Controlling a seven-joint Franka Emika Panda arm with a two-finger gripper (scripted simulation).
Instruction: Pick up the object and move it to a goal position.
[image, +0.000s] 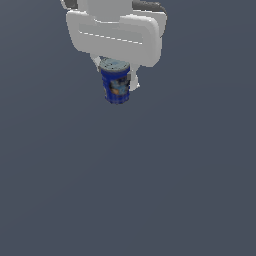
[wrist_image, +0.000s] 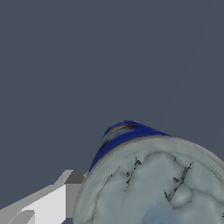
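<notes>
White and broad, the gripper (image: 116, 80) hangs at about twelve o'clock in the exterior view. Its wide pale housing spans more than the cup beneath it, and its two fingers (image: 134, 79) come down on either flank of that cup. The jaws stand narrowed onto the cup's sides: one finger shows plainly at the cup's three o'clock edge, and a sliver of the other peeks out at its ten o'clock shoulder. I judge that the claw is clamped on the cup and carrying it.

Next in size is the plain dark grey ground (image: 128, 190), which fills the rest of both views and shows no marker, no target and no other thing.

Smaller is the object, a dark-blue tapered cup (image: 116, 82) with a pale silvery lid and a light and orange printed label on its face. It sits upright between the fingers, lid close under the housing and narrow base pointing to six o'clock. In the wrist view the lid (wrist_image: 153, 183) looms large and wrinkled, a band of the blue wall shows above it, and one white finger (wrist_image: 48, 203) lies just beside the rim.

Whether the base is clear of the ground I cannot tell, since no shadow or contact line shows.

As for progress, the grasp looks done. What remains is carrying the cup to the goal, whose place these pictures do not reveal.
</notes>
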